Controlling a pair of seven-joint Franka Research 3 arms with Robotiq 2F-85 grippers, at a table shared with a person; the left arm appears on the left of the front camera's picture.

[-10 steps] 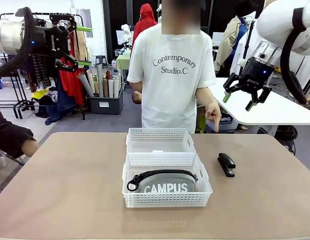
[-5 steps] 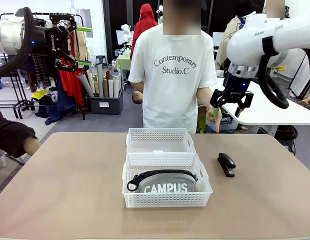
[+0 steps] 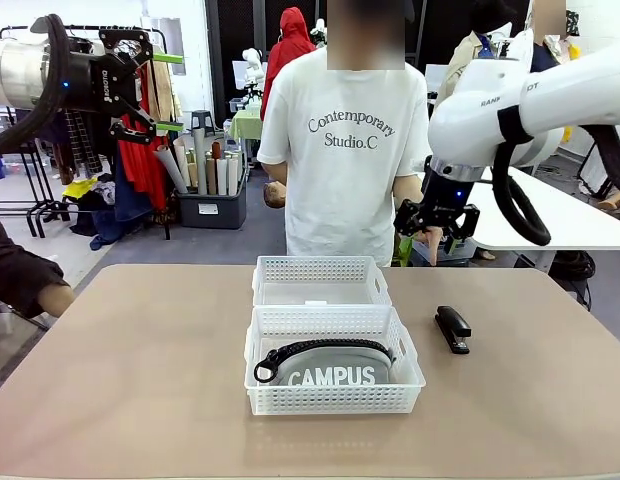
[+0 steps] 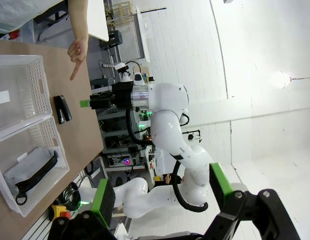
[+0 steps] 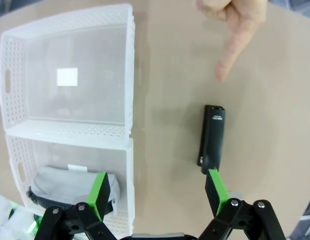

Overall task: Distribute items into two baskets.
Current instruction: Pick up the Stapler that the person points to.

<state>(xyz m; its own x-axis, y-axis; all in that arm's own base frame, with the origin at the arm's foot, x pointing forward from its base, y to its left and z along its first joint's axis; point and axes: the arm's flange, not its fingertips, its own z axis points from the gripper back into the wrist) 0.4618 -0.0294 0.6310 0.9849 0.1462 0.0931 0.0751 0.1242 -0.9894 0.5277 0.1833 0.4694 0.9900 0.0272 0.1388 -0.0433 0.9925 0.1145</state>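
The grey "CAMPUS" pouch [image 3: 335,368] lies in the near white basket [image 3: 330,398]. The far basket [image 3: 320,268] behind it holds nothing. To the right of the near basket, a black stapler [image 3: 452,328] lies on the table. My right gripper [image 3: 435,238] hangs open high above the stapler, close to the person's downward-pointing hand [image 3: 427,228]. In the right wrist view the open gripper [image 5: 157,192] looks down on the stapler [image 5: 212,135], the pointing finger [image 5: 235,45], the empty basket [image 5: 130,65] and the pouch [image 5: 60,182]. My left gripper [image 3: 168,92] is open, raised at the far left.
A person in a white T-shirt stands at the table's far edge. Another person's dark sleeve [image 3: 20,275] rests by the table's left edge. The left wrist view shows the stapler [image 4: 61,108] beside the baskets [image 4: 40,85]. Bare tabletop surrounds the baskets.
My right arm has swung left and lowered, ending beside the person's pointing hand above the stapler. The left arm, baskets, pouch and stapler have not moved.
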